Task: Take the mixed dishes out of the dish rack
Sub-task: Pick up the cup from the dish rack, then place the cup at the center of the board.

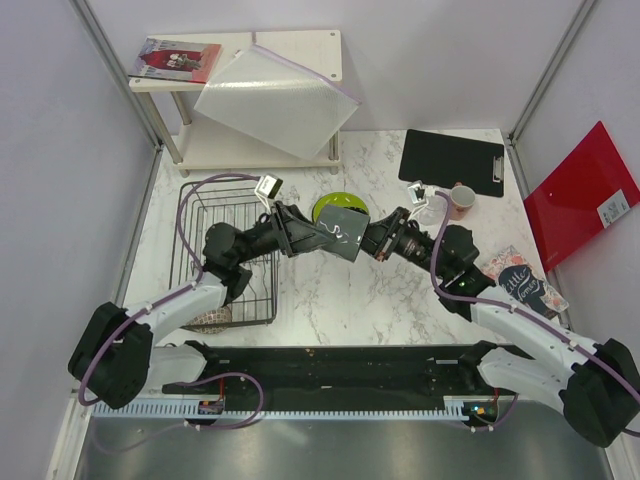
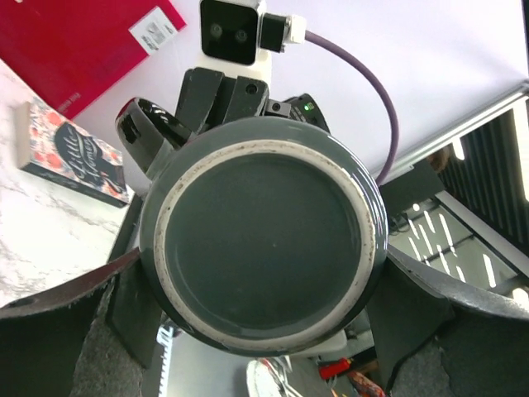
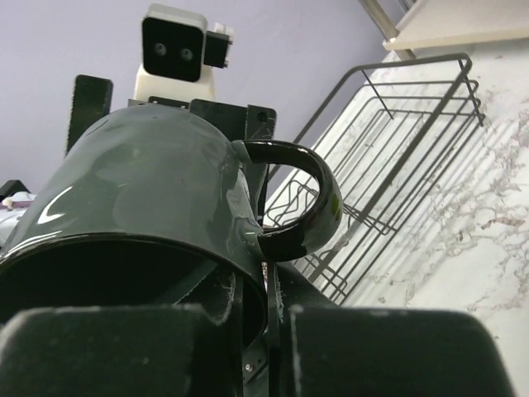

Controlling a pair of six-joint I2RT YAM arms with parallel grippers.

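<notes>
Holding a dark grey-green handled mug (image 1: 345, 232) on its side in the air, just right of the dish rack (image 1: 182, 250) and above the marble table (image 1: 330, 300). Glossy glaze outside, a dull unglazed ring round the flat base (image 2: 264, 248), a thick, darker loop handle (image 3: 310, 198) sticking out to one side. Clamped at the base end by the left gripper (image 1: 318, 233), a finger (image 2: 74, 289) pressed against each side of the base. Pinched at the mouth end by the right gripper (image 1: 372, 240), with the mug's wall caught in the narrow gap between its fingers (image 3: 397, 347), close to the handle. Gripped from both ends at once, then, the two arms meeting nose to nose right of the rack. Further right of the rack and just beyond the mug, a lime-green plate (image 1: 335, 203) flat on the table, partly covered by the mug from above. Right again, a small pink cup (image 1: 462, 200) with what looks like a clear glass (image 1: 430, 210) beside it — faint, hard to make out. Beyond those, a black clipboard (image 1: 450, 160); far right of the rack, a red folder (image 1: 580, 195) and a patterned book (image 1: 520, 280). Behind the rack, a white shelf (image 1: 240, 60) with a pale sheet (image 1: 275, 100) hanging over its edge. Across the rack's top, a purple cable (image 1: 215, 180) looping from the left arm.
</notes>
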